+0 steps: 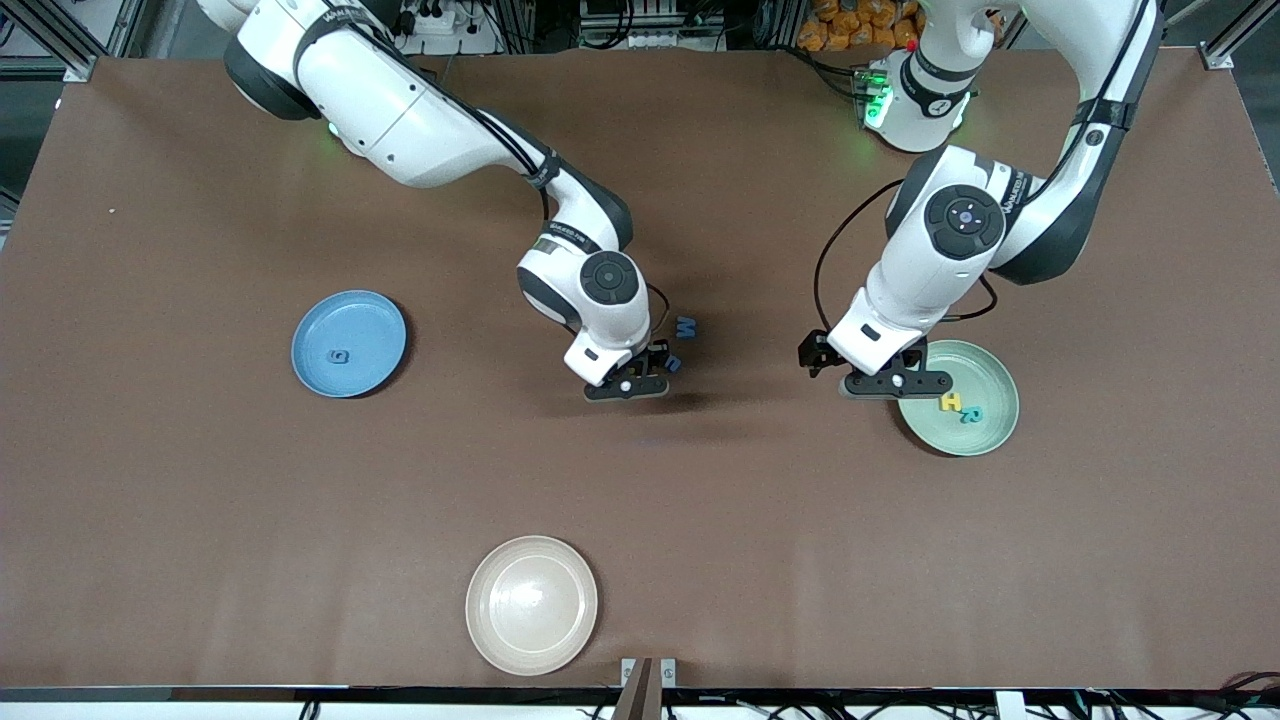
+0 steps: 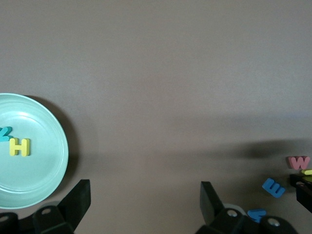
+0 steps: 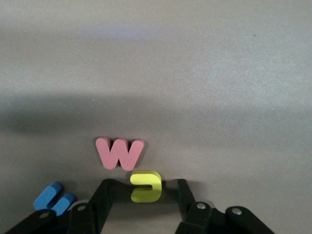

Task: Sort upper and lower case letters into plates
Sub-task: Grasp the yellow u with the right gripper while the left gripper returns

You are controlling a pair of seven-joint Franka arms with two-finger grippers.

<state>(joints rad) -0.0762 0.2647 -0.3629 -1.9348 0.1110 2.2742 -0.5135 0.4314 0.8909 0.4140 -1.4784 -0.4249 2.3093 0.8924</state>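
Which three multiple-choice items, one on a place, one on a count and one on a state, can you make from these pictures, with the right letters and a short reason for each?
1. Where does the small yellow foam letter H lie?
A. on the round pale mint green plate
B. on the round sky blue plate
C. on the round cream-beige plate

2. How many letters lie on the sky blue plate?
A. none
B. one
C. three

3. How does the right pincer stand?
A. high over the cream-beige plate
B. shut on the pink foam letter W
C. low at the table, fingers either side of a small yellow foam letter

Key: 1 A, the H sits beside a teal letter on the mint plate, near the open left pincer. 2 B, the front view shows a single blue letter there. 3 C, the right wrist view shows the yellow letter between its fingers, the W just outside them.
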